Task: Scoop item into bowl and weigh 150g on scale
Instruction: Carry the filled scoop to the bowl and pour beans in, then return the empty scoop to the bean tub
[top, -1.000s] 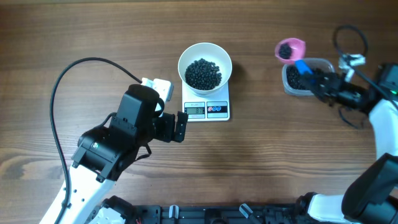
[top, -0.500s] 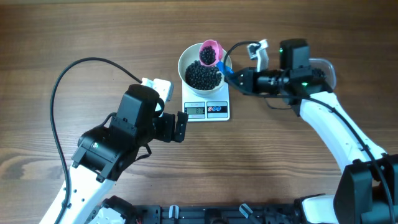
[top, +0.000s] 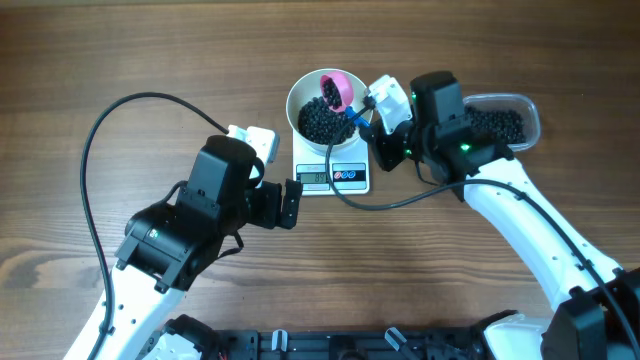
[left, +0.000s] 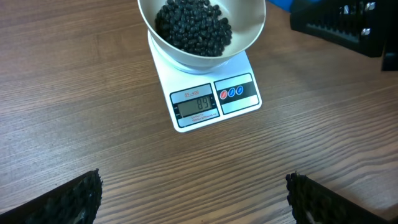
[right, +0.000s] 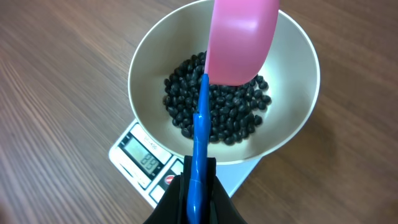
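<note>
From above, the white bowl (top: 297, 97) sits on the scale (top: 350, 181) in the middle of the wooden counter (top: 450, 260), with black beans (top: 320, 124) heaped inside. The pink scoop (top: 337, 88) hangs tipped over the bowl's far right rim, and the right claw (top: 366, 122) is clamped on its blue handle (top: 355, 113). A clear tub (top: 528, 120) of more beans stands to the right, well apart from the scale. In the left wrist view the left claw (left: 199, 205) has its fingers (left: 62, 199) wide apart, holding nothing, just short of the scale. The display (left: 198, 105) appears to read 89, with coloured buttons (left: 231, 93) beside it — the small print above is too fine to read. The right wrist view shows the scoop's underside above the beans, the claw shut on the handle — the display again seems to show 89.
</note>
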